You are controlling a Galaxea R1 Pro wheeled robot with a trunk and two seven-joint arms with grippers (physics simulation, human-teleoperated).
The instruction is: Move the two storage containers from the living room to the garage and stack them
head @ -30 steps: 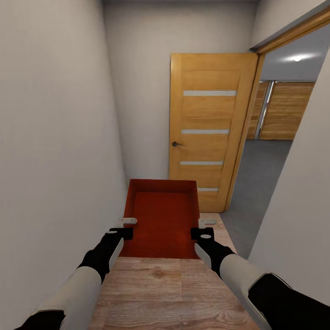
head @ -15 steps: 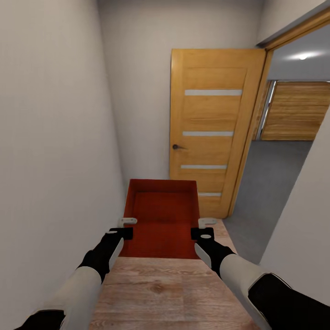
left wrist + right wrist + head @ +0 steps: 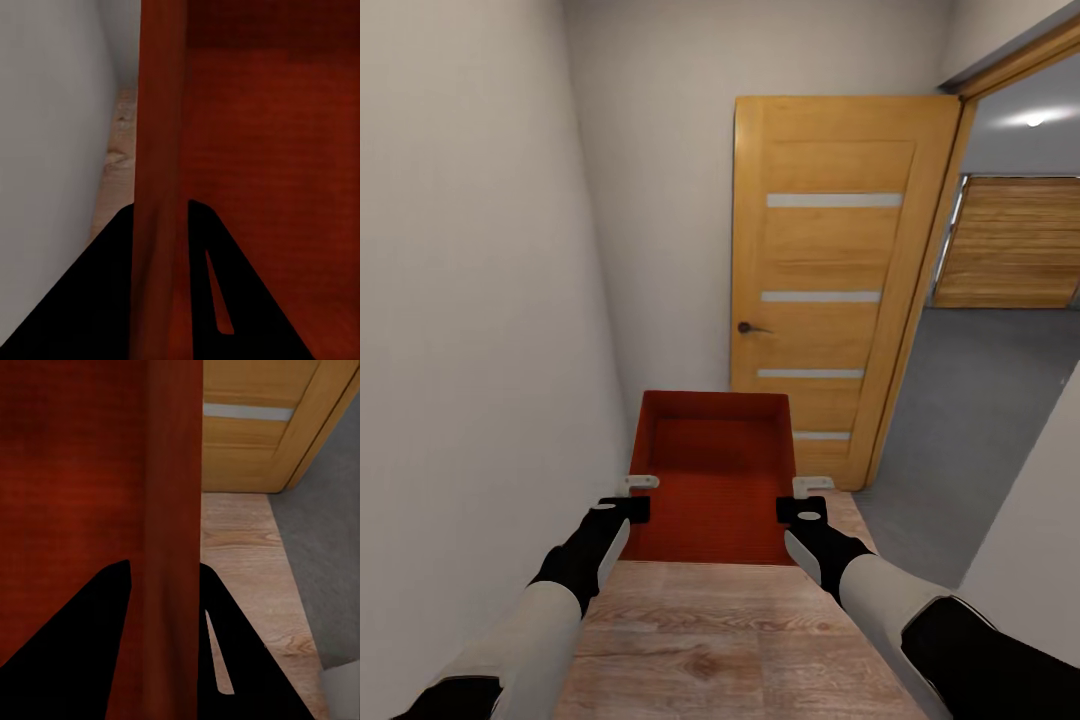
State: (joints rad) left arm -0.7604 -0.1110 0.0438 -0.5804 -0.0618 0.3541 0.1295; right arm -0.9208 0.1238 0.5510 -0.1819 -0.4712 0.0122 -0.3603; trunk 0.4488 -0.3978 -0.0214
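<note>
I hold one orange-red open-top storage container [image 3: 710, 470] out in front of me, above the light wood floor of a narrow hallway. My left gripper [image 3: 637, 495] is shut on its left side wall [image 3: 159, 150], and my right gripper [image 3: 808, 496] is shut on its right side wall [image 3: 174, 472]. Each wrist view shows the thin red wall pinched between the dark fingers [image 3: 112, 285] [image 3: 97, 637]. The container is level and has nothing in it. The grey concrete floor [image 3: 980, 400] of the garage lies beyond the doorway at the right.
An open wooden door [image 3: 830, 280] with pale glass strips stands just ahead of the container. A white wall [image 3: 470, 300] runs close along my left. Wood planks [image 3: 730, 640] are underfoot. A plank garage door [image 3: 1015, 245] shows at the far right.
The whole view has shifted: the wooden door and the doorway now sit larger and further right, so the camera has moved. The container and both grippers keep the same pose.
</note>
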